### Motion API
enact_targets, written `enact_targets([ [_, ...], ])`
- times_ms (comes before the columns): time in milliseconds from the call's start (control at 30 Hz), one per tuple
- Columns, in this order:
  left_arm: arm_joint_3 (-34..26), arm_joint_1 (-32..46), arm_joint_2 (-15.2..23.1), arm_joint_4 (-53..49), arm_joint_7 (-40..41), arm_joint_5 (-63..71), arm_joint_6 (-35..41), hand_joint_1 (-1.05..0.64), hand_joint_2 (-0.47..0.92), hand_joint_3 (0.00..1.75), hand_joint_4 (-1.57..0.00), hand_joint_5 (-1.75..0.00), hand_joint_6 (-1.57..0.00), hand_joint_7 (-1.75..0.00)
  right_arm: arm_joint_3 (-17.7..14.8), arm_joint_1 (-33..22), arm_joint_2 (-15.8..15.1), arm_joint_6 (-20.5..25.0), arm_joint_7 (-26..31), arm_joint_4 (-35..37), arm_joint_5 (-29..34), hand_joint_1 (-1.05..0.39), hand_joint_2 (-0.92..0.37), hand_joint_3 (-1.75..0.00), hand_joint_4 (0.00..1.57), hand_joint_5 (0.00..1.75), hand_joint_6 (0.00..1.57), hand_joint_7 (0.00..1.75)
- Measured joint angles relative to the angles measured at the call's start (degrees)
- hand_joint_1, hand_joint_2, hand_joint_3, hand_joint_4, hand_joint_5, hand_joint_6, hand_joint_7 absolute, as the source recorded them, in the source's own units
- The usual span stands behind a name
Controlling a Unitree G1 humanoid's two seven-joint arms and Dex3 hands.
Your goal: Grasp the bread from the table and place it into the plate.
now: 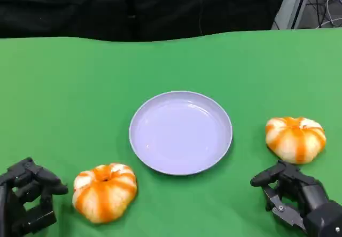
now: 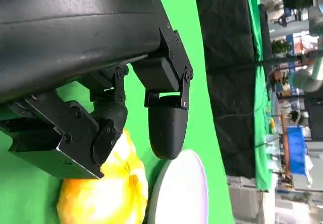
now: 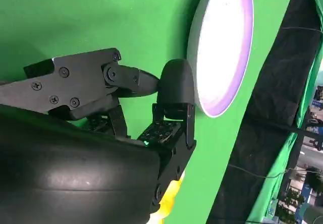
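Note:
A pale lilac plate [image 1: 180, 132] sits at the middle of the green table. Two orange-and-white pumpkin-shaped breads lie beside it: one [image 1: 104, 191] at the front left, one [image 1: 295, 138] at the right. My left hand [image 1: 26, 197] hovers low at the front left, a short gap from the left bread, holding nothing. My right hand [image 1: 296, 197] sits at the front right, just in front of the right bread, also holding nothing. The left wrist view shows the left bread [image 2: 103, 193] and plate [image 2: 181, 188] beyond my fingers [image 2: 164, 125]. The right wrist view shows the plate [image 3: 222, 47].
The green cloth [image 1: 64, 87] covers the table up to a black curtain [image 1: 133, 7] at the back. Cables and a metal frame [image 1: 299, 2] show past the far right corner.

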State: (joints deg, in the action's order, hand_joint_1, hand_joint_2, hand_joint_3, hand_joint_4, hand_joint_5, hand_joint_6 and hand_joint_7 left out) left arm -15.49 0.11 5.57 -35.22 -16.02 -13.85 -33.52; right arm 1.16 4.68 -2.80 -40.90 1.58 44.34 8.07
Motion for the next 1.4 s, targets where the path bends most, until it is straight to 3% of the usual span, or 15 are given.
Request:
enact_targets([
  [133, -1.0, -0.2, -0.9, 0.0, -5.1, -5.4, -0.1, 0.03, 0.66, 0.84, -0.85, -1.19, -0.98, -0.63, 0.0, 0.0, 0.0, 0.0, -0.2, 0.0, -0.1, -0.31, -0.92, -0.43, 0.69, 1.75, 0.72, 1.27],
  [233, -1.4, -0.3, -1.5, -0.2, -7.8, -7.3, -0.3, 0.01, 0.66, 0.81, -0.85, -1.15, -1.0, -0.56, 0.0, 0.1, 0.0, 0.0, -0.2, 0.1, -0.1, -0.31, -0.92, -0.43, 0.69, 1.75, 0.71, 1.27],
  [267, -1.7, -0.4, -1.6, -0.3, -8.1, -7.5, -0.3, -0.17, 0.77, 0.44, -0.83, -0.72, -0.91, -0.31, 0.0, 0.1, 0.0, 0.0, -0.2, 0.1, -0.1, -0.31, -0.92, -0.43, 0.69, 1.75, 0.71, 1.27],
  [300, -1.8, -0.3, -1.6, -0.4, -8.6, -7.6, -0.7, -0.26, 0.84, 0.25, -0.85, -0.44, -0.87, -0.17, 0.0, 0.1, 0.0, 0.0, -0.2, 0.1, -0.1, -0.31, -0.92, -0.43, 0.69, 1.75, 0.71, 1.27],
  [333, -1.8, -0.3, -1.6, -0.5, -9.3, -7.5, -1.6, -0.32, 0.88, 0.15, -0.86, -0.27, -0.84, -0.09, 0.0, 0.1, 0.0, 0.0, -0.2, 0.1, -0.1, -0.31, -0.92, -0.43, 0.68, 1.75, 0.71, 1.27],
  [367, -1.8, -0.3, -1.5, -0.8, -10.2, -7.1, -2.9, -0.38, 0.9, 0.09, -0.85, -0.15, -0.8, -0.04, 0.0, 0.1, 0.0, 0.0, -0.2, 0.1, -0.1, -0.31, -0.92, -0.43, 0.68, 1.75, 0.71, 1.27],
  [467, -1.5, -0.4, -1.2, -2.5, -12.2, -6.2, -6.2, -0.48, 0.92, 0.07, -0.79, -0.04, -0.69, 0.0, 0.0, 0.2, 0.0, 0.0, -0.3, 0.2, -0.1, -0.31, -0.92, -0.43, 0.68, 1.75, 0.71, 1.27],
  [800, -0.9, -0.9, 0.3, -7.3, -15.9, -4.5, -11.8, -0.7, 0.92, 0.19, -0.6, 0.0, -0.51, 0.0, 0.0, 0.3, 0.0, 0.0, -0.3, 0.4, -0.1, -0.32, -0.92, -0.43, 0.69, 1.75, 0.72, 1.27],
  [1133, 0.5, -1.6, 2.3, -10.3, -12.9, 2.4, -18.8, -0.77, 0.92, 0.21, -0.53, 0.0, -0.49, 0.0, 0.0, 0.6, 0.0, 0.0, -0.2, 0.7, 0.0, -0.32, -0.92, -0.43, 0.7, 1.75, 0.72, 1.27],
  [1300, 3.9, 1.1, 5.0, -2.2, -2.7, 20.3, -19.7, -0.77, 0.92, 0.2, -0.5, 0.0, -0.48, 0.0, 0.0, 1.0, -0.1, -0.2, -0.1, 1.2, 0.1, -0.32, -0.92, -0.43, 0.68, 1.75, 0.71, 1.27],
  [1400, 5.4, 1.9, 5.3, -0.6, 1.0, 23.7, -19.6, -0.77, 0.92, 0.19, -0.5, 0.0, -0.48, 0.0, 0.0, 1.0, -0.1, -0.2, -0.1, 1.2, 0.1, -0.31, -0.92, -0.44, 0.68, 1.75, 0.72, 1.27],
])
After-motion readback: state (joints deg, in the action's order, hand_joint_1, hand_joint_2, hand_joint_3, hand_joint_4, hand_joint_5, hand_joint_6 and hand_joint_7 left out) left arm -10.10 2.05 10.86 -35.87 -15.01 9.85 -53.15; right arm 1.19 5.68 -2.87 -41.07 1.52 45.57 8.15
